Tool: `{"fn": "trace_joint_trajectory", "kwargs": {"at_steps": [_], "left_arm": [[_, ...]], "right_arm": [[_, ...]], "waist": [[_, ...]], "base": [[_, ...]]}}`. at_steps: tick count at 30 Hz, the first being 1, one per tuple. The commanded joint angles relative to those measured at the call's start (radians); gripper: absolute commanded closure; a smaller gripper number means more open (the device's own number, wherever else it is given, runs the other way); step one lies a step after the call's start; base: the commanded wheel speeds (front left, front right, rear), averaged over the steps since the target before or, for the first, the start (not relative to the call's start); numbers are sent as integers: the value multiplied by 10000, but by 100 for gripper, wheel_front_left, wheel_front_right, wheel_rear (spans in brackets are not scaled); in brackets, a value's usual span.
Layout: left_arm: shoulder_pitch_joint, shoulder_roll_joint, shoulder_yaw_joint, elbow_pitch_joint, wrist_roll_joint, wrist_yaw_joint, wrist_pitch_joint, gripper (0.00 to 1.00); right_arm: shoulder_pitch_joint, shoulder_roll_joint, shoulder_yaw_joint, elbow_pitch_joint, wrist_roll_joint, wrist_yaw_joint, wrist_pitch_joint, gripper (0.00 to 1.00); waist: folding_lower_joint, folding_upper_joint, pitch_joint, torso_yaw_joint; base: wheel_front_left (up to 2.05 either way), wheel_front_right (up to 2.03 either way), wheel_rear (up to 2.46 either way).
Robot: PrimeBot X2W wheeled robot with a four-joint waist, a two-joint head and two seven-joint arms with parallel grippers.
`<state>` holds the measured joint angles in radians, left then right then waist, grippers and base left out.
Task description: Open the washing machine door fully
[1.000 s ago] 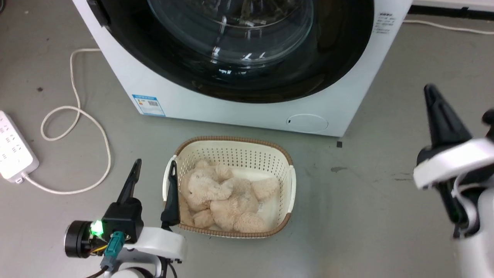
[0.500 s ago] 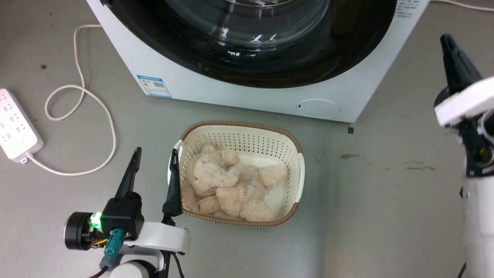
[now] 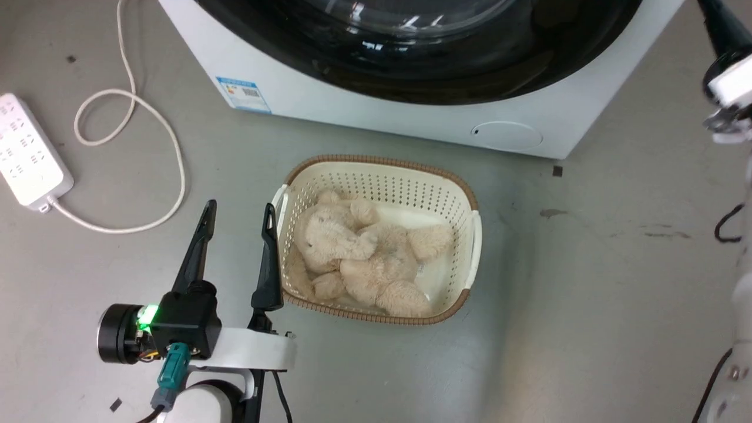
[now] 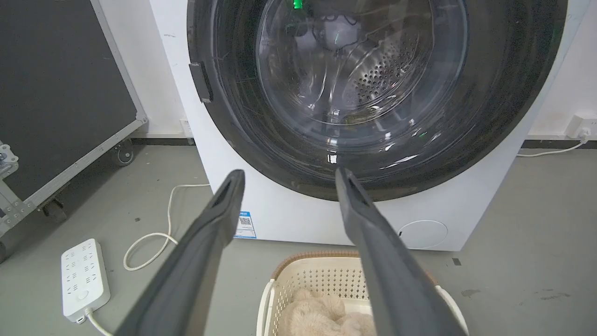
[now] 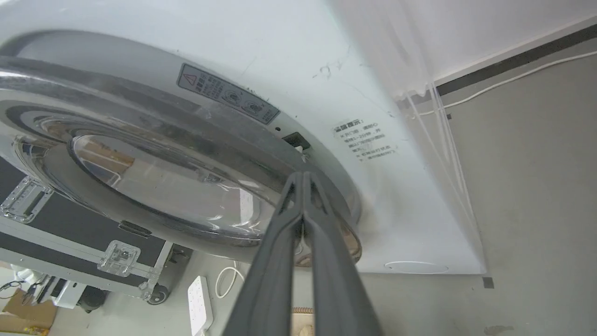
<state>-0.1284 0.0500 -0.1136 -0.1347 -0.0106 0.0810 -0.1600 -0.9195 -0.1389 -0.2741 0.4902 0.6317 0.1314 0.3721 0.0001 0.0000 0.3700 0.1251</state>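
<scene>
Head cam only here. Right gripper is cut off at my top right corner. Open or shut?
Observer: Shut, nothing held. Right wrist view has the right gripper pointing at the rim of the washing machine door; contact unclear.
Operator: Where do I grab? Cropped for me.
Observer: Left wrist view: the door's free edge, on the rim's right side.
Operator: Anything further left?
Observer: A black wheeled case stands left of the washing machine.
</scene>
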Motion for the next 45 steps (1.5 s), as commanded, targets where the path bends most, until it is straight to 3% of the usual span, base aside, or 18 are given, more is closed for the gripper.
{"fn": "trace_joint_trajectory", "kwargs": {"at_steps": [1,8,25,36,45], "left_arm": [[-167,3,-34,-78,-33,74,-89,0],[-343,3,-192,-220,-73,187,-277,0],[-692,3,-574,-525,-103,490,-634,0],[-566,3,-833,-241,-259,659,-864,0],[73,20,-872,321,-503,496,-1018,0]], "right_arm": [[-477,-97,-191,258,269,-2,150,100],[-2281,-334,-1140,2135,1011,-3,1542,100],[-5014,-682,-2037,4448,1760,-5,3241,100],[-4412,-703,-2449,5247,2354,-7,4496,100],[-3009,168,-2698,5223,3017,-7,5701,100]], "waist": [[-1,0,112,75],[-1,0,565,331],[-1,0,1332,731],[-1,0,757,762],[-1,0,-441,571]], "base": [[0,0,0],[0,0,0],[0,0,0],[0,0,0],[0,0,0]]}}
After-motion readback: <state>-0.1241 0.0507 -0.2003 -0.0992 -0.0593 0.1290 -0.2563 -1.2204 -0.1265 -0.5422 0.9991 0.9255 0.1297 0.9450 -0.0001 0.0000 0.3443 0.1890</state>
